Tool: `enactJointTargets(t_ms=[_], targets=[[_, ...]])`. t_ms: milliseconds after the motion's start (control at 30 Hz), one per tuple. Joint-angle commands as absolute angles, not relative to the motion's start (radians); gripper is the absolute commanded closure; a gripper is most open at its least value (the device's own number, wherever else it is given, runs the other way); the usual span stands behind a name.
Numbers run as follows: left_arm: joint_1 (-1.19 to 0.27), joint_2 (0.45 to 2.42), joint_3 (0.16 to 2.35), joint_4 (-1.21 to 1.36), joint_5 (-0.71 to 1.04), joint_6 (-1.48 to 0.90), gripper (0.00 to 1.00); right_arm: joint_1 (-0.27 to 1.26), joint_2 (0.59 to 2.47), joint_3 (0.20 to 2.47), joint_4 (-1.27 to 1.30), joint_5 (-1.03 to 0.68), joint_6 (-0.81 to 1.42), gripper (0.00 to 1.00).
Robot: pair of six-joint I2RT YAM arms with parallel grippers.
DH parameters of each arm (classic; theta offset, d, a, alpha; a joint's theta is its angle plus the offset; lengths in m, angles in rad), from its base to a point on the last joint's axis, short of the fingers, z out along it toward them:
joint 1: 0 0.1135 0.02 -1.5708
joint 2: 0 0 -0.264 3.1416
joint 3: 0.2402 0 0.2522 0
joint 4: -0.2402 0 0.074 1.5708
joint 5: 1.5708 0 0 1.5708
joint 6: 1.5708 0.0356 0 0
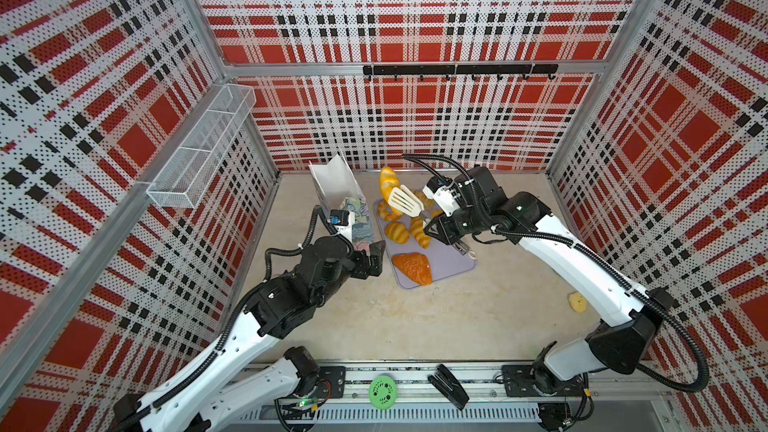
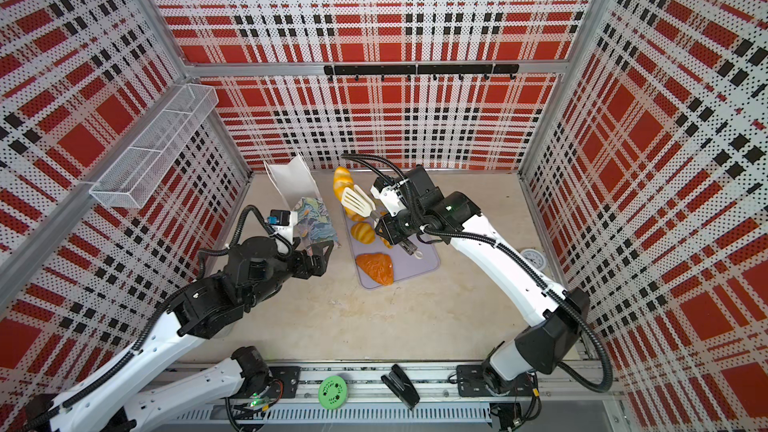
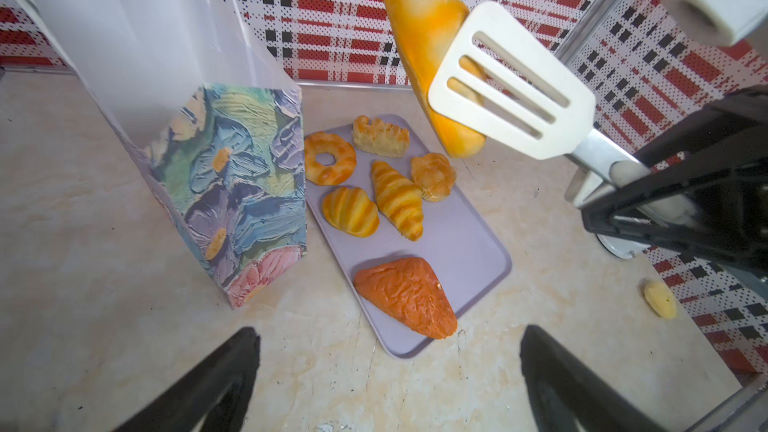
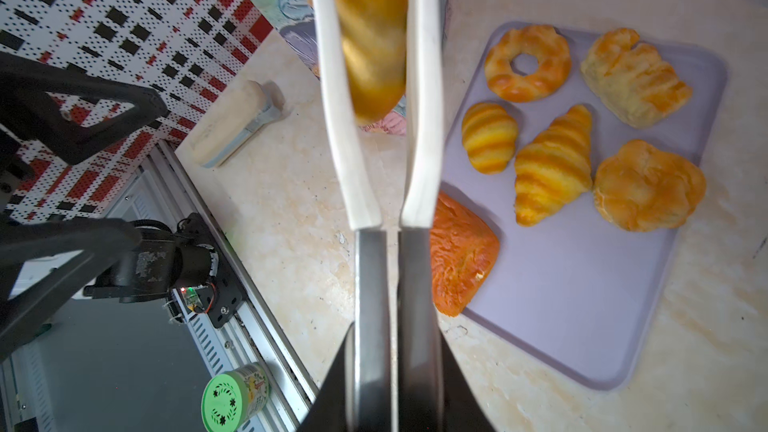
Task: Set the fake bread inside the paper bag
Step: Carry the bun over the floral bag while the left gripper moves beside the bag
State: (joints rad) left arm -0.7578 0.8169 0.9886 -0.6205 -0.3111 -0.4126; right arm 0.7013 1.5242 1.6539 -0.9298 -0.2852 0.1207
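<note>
Top views: the right gripper [image 1: 430,224] is clamped on the handles of the spatula tongs [image 1: 405,200]. The tongs pinch a long loaf [image 1: 388,179]. The paper bag [image 1: 334,184] stands upright, just left of the loaf.
Left wrist: the left gripper [image 3: 388,332] is spread wide and empty, high beside the bag. Six breads lie on the lilac tray [image 3: 469,243].
Right wrist: the loaf is gripped near one end, and the rest juts beyond the blades.
Turning point: the bag's mouth lies leftward of the loaf, and the right arm looks nearer.
</note>
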Motion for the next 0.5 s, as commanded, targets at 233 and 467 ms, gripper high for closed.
enactJointTargets(t_ms=[233,467], targets=[[-0.601,0.778,1.075,-0.725,-0.226,-0.36,0.01,0.762,1.601,1.808,-0.761,-0.321,0.113,0.75],[-0.446,0.769,1.091,-0.743,-0.132,-0.357,0.01,0.808,1.686,1.907,-0.729,-0.286,0.074,0.75]])
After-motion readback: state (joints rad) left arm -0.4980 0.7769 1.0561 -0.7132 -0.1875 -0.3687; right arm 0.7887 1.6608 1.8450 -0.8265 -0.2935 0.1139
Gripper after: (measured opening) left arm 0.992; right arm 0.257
